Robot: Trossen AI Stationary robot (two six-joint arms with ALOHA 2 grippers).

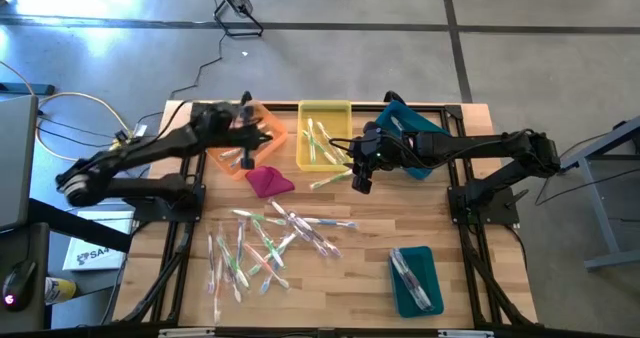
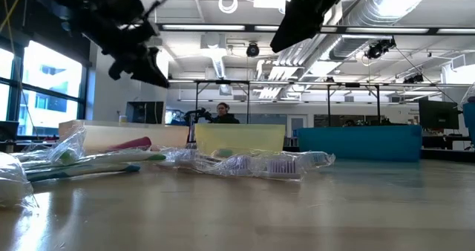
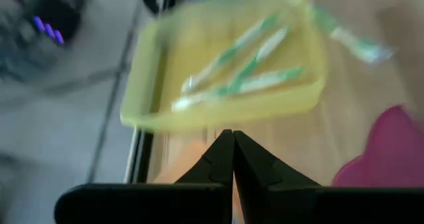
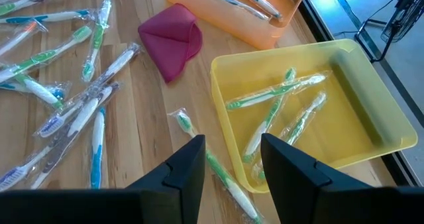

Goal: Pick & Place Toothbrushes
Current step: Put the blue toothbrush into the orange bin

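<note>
Where the wooden surface (image 1: 340, 278) comes nearest us in the high view, we find a teal bin (image 1: 415, 279) with wrapped brushes in it, and to its left the loose toothbrushes (image 1: 265, 243) scattered in their clear wrappers, white, green, blue and pink. In the low view this heap is a tangle of plastic and we cannot separate one brush from another. Beyond them lies the magenta cloth (image 1: 268, 181). Just past it, one green toothbrush (image 4: 212, 164) lies on the wood beside the yellow bin (image 1: 323, 135), which holds several green-and-white brushes. The right hand (image 4: 232, 159) hovers over that stray brush with its fingers apart and nothing between them. The left hand (image 3: 232, 159) is above the orange bin (image 1: 244, 138), its fingers pressed together tip to tip; we see nothing caught between them, though the wrist view is blurred. The orange bin carries a few brushes, partly covered by the left arm. A second teal bin (image 1: 412, 138) at the far edge is largely hidden under the right arm. Beyond the surface, a person (image 2: 221, 113) is seated, small and indistinct.
</note>
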